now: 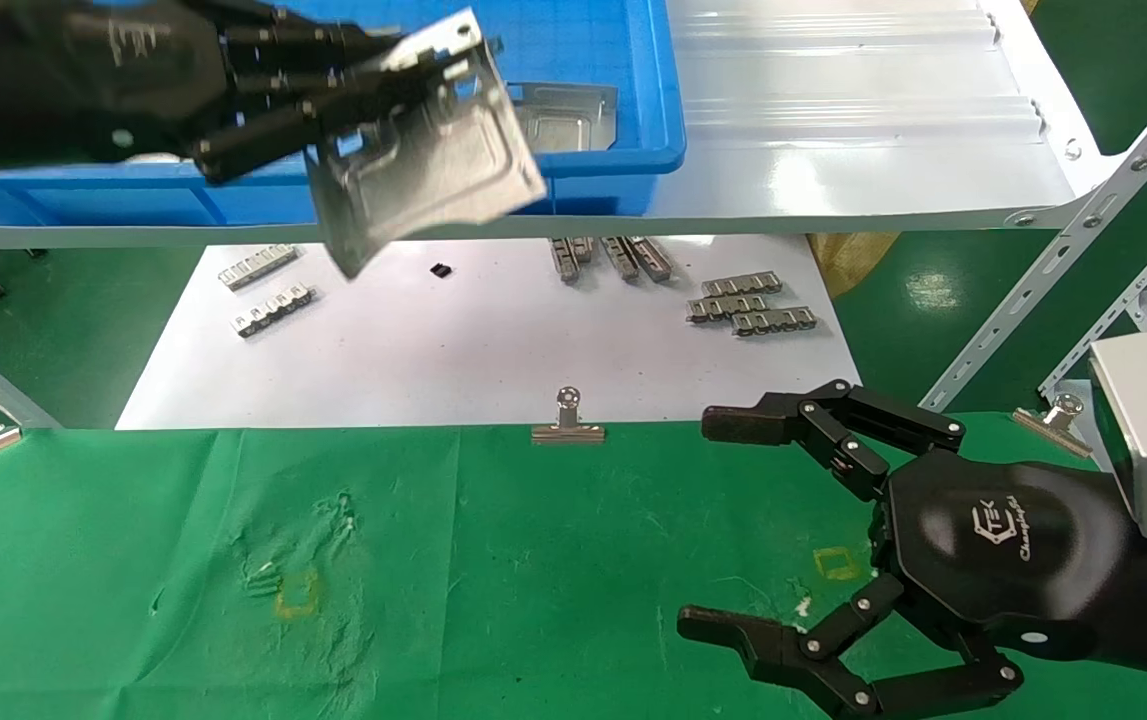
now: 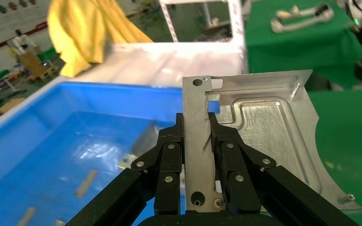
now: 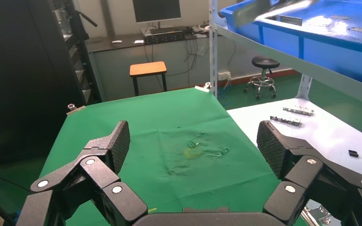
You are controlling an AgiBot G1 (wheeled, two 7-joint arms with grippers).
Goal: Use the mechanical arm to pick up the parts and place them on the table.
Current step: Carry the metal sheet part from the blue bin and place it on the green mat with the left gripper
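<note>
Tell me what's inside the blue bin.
In the blue bin one silvery plate lies flat near its right wall. The left gripper and the plate it holds cover much of the bin, so anything beneath them is hidden.

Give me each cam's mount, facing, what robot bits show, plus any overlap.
Head: on the head, looking forward and down at the green table, white sheet and blue bin; both grippers show.
Left wrist: on the left arm, facing along the left gripper clamped on a metal plate over the bin.
Right wrist: on the right arm, looking across the table through the open right gripper.
Shared: the plate and bin show in all three.
</note>
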